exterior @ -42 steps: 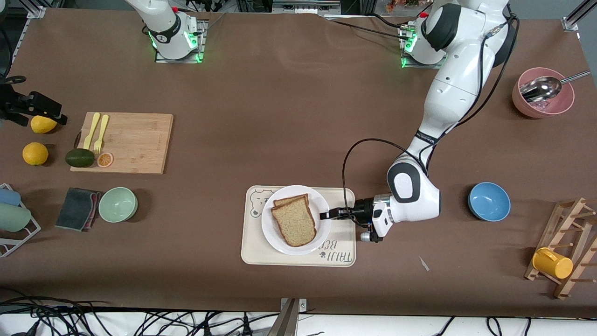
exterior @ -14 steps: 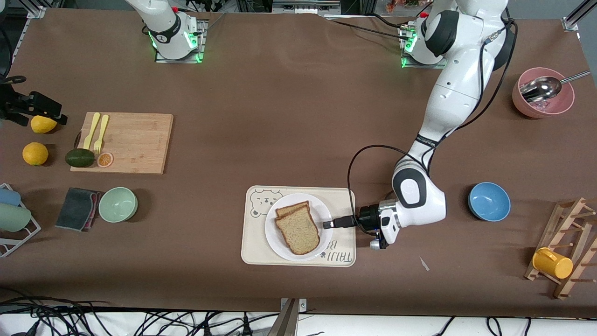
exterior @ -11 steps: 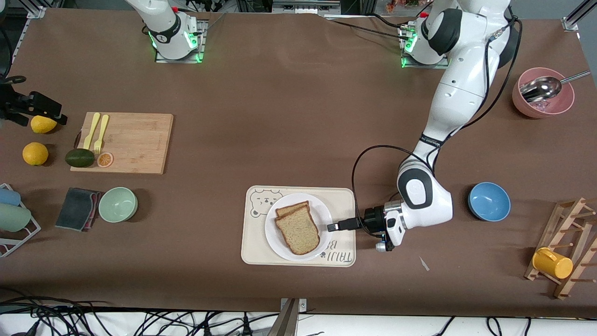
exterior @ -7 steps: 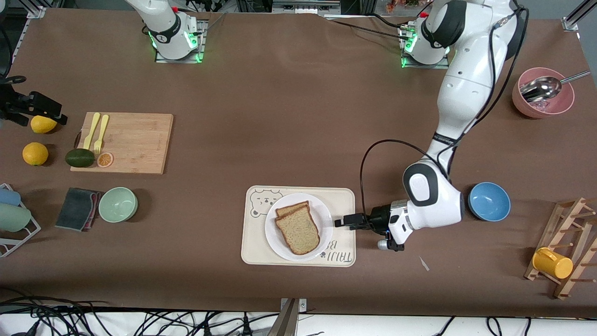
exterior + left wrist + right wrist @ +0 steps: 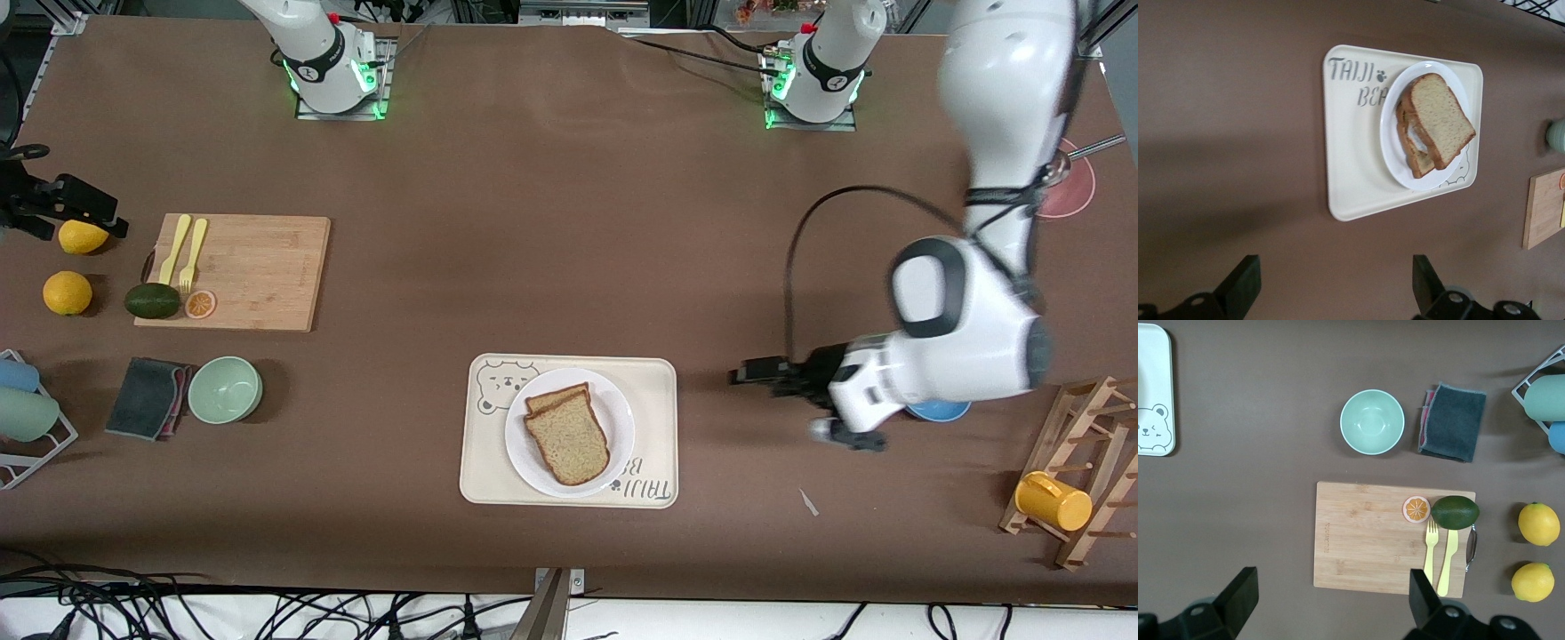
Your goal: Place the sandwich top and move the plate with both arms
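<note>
I'm pulling my left gripper (image 5: 751, 370) up and away from the cream rectangular tray (image 5: 653, 378), jaws spread wide and empty, now over bare brown table. The pale speckled sandwich top (image 5: 566, 436) is sitting on the darker slice on the round white plate (image 5: 620, 431), which is resting on that tray. Right gripper (image 5: 1328, 603) is waiting open above the wooden cutting board (image 5: 1358, 537). Placing looks done; nothing left to move, I think.

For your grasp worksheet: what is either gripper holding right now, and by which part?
Nothing is held. The left gripper is open over bare table beside the tray; the right gripper is open above the cutting board.
</note>
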Motion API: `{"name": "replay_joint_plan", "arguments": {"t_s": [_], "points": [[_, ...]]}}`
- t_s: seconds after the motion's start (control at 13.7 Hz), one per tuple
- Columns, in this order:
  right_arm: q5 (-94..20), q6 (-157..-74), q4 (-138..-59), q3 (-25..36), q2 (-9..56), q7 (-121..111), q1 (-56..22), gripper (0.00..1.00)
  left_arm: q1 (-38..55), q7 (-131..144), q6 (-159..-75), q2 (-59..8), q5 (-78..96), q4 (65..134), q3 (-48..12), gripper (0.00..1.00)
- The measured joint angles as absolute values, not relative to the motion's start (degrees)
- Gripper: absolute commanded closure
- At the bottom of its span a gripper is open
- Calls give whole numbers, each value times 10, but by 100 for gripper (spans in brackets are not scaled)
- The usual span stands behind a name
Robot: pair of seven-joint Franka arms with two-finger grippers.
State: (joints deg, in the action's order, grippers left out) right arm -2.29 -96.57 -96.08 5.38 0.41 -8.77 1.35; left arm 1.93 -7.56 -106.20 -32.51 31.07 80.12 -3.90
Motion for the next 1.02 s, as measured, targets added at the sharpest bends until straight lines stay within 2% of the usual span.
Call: {"name": "replay_joint_plan", "arguments": {"t_s": [0.15,0.37,0.73,1.02], "points": [[-23,-966,-961,54,4,-88,14,0,-13,-57,-1000,-281,185,808,-40,0],[-23,-965,-961,54,4,-88,14,0,-6,-44,-922,-237,32,809,-52,0],[-23,-965,-961,54,4,-88,14,0,-8,-38,-820,-160,12,809,-49,0],[-23,-965,-961,54,4,-88,14,0,-14,-37,-798,-98,12,812,-45,0]]}}
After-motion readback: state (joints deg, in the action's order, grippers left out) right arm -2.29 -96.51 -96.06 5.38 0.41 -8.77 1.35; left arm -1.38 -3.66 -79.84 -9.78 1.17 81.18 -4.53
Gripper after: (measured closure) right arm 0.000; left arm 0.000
